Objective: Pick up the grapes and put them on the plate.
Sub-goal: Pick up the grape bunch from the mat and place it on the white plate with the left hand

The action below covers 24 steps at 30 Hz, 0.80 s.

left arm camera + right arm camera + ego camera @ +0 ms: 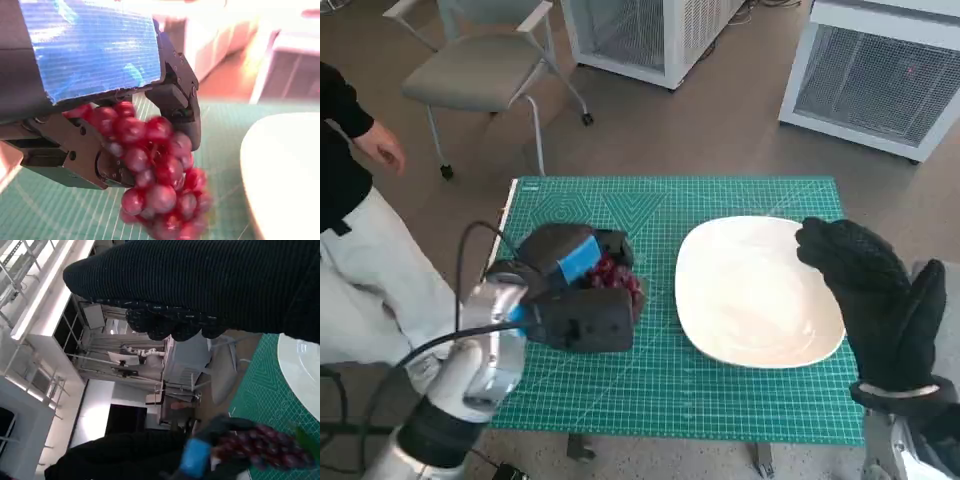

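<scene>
Red grapes hang as a loose bunch from the left hand, whose black fingers close around the upper part of the cluster; in the left wrist view the lower berries dangle free and look blurred, so the bunch may be swinging. They sit over the green cutting mat, left of the white plate and not yet above it. The right hand in its knitted glove hovers at the plate's right edge, holding nothing, fingers extended. You probably want to carry the bunch sideways toward the plate's centre slowly, keeping it high enough to clear the rim. Keep the hold firm until the lowest grapes touch the plate, then release. Watch for berries shedding off the stem.
</scene>
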Available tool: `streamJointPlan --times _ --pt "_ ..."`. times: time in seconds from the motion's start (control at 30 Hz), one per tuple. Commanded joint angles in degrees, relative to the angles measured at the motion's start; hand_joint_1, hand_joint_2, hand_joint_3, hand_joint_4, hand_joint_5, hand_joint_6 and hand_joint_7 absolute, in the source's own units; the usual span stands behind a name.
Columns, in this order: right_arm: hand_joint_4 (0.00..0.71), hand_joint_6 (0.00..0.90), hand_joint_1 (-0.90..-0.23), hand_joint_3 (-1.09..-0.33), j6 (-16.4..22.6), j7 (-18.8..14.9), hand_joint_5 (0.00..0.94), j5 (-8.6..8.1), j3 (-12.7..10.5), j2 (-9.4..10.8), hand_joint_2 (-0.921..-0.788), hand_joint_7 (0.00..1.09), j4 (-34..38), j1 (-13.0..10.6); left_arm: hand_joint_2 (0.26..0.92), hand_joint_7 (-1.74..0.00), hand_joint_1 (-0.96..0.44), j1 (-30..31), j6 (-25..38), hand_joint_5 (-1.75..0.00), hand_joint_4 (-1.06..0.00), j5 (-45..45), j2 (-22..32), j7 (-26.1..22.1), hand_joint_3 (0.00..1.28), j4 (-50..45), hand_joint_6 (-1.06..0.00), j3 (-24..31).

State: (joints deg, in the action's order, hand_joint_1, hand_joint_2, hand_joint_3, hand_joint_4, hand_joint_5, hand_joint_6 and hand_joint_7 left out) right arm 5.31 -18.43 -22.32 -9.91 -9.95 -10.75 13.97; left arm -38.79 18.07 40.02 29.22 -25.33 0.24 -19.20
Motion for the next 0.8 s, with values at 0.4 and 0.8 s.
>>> streamJointPlan --times 0.4,0.8 --pt "0.426 0.22 -0.338 -0.602 0.0 0.3 0.885 0.21 0.0 0.3 -0.921 1.04 1.1 -1.3 0.556 -1.33 0.0 -0.2 -0.2 -1.36 -0.62 -0.1 -0.2 -2.0 0.75 -1.5 -0.63 0.7" --pt "0.426 0.225 -0.338 -0.602 -0.1 0.5 0.884 0.2 -0.1 0.4 -0.921 1.04 0.8 -1.6 0.648 -1.07 0.0 -2.6 0.6 -1.38 -0.65 -0.5 -1.4 -3.4 0.55 -2.2 -0.7 1.1"
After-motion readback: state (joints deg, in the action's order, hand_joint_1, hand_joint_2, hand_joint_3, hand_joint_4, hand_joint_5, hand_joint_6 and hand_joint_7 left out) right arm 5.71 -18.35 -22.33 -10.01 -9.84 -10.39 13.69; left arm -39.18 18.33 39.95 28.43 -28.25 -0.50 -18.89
